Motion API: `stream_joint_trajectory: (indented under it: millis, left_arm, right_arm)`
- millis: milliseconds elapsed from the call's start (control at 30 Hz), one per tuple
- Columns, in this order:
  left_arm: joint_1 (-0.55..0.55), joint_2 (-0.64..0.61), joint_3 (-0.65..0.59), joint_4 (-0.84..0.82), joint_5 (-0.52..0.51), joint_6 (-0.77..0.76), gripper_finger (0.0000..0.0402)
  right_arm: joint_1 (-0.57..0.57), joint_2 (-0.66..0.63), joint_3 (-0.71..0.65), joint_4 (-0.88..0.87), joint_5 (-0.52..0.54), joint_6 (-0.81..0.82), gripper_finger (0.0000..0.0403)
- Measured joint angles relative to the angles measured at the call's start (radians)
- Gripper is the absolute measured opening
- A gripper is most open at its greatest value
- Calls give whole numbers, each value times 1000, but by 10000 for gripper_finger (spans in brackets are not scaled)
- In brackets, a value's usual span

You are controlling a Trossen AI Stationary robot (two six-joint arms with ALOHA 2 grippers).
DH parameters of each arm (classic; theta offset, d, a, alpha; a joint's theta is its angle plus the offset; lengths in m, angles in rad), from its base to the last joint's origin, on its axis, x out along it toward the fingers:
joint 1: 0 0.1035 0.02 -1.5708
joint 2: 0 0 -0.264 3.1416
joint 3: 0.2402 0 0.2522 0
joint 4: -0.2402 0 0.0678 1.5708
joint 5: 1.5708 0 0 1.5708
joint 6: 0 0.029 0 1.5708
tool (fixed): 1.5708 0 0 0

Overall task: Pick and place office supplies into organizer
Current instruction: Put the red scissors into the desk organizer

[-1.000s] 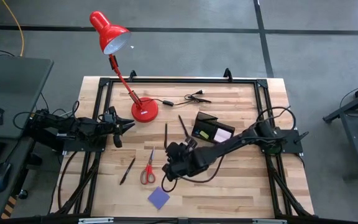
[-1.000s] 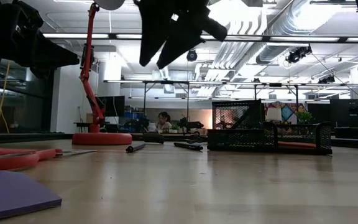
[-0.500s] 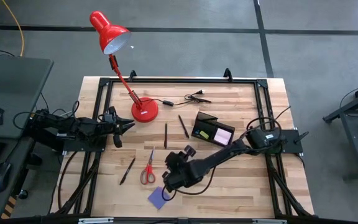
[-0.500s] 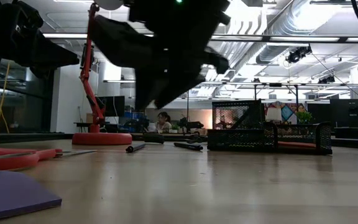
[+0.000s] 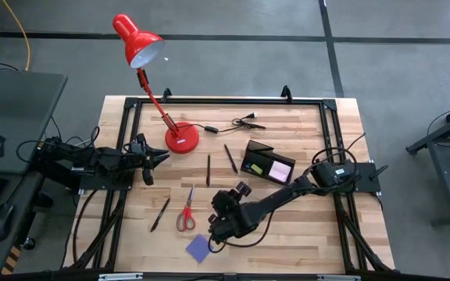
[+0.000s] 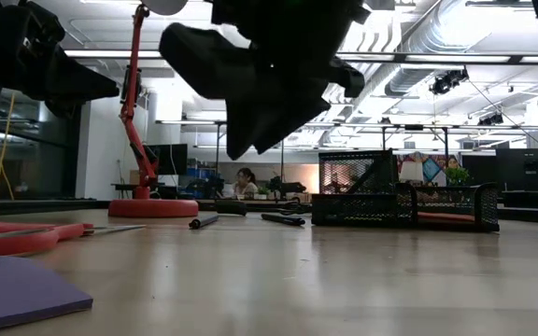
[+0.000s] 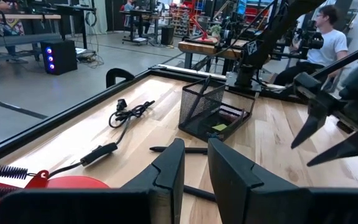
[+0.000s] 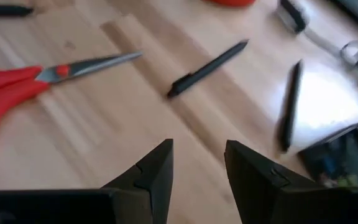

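My right gripper (image 5: 216, 226) (image 8: 197, 149) hangs open above bare wood, pointing down at a slant. It is right of the red-handled scissors (image 5: 186, 211) (image 8: 17, 87) and just beyond the blue-purple note pad (image 5: 199, 248) (image 6: 17, 289); nothing is between its fingers. Dark pens lie flat on the table (image 5: 208, 169) (image 5: 230, 158) (image 5: 160, 213). The black organizer (image 5: 266, 164) (image 6: 400, 201) stands right of centre with a pink pad (image 5: 278, 168) inside. My left gripper (image 5: 156, 158) (image 7: 196, 144) waits at the table's left, its fingers a little apart around nothing.
A red desk lamp stands on its base (image 5: 182, 139) at the far left, with a black cable and plug (image 5: 237, 122) lying beside it. A black metal frame (image 5: 225, 101) runs along the table's edges. Bare wood lies near the front right.
My right gripper has sunk toward the table and barely moved across it, staying next to the blue-purple note pad. The supplies have all stayed where they were.
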Motion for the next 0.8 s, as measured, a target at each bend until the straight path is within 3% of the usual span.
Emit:
stream_joint_trajectory:
  millis: [133, 233, 333, 400, 500, 633, 700, 800]
  left_arm:
    - [0, 0, 0, 0, 0, 0, 62]
    - [0, 0, 0, 0, 0, 0, 62]
    - [0, 0, 0, 0, 0, 0, 62]
    - [0, 0, 0, 0, 0, 0, 62]
    - [0, 0, 0, 0, 0, 0, 62]
    - [0, 0, 0, 0, 0, 0, 62]
    - [0, 0, 0, 0, 0, 0, 62]
    - [0, 0, 0, 0, 0, 0, 62]
  right_arm:
    - [1, 0, 0, -18, 12, -79, 139]
    - [-3, 0, 0, -19, -57, -3, 140]
    - [-1, 0, 0, -27, -185, -53, 140]
    - [9, 0, 0, -12, -185, -74, 140]
    - [33, 0, -1, 132, -189, -219, 141]
    - [58, 0, -1, 438, -306, -474, 142]
    - [64, 0, -1, 491, -348, -545, 141]
    - [60, -2, -1, 505, -321, -560, 140]
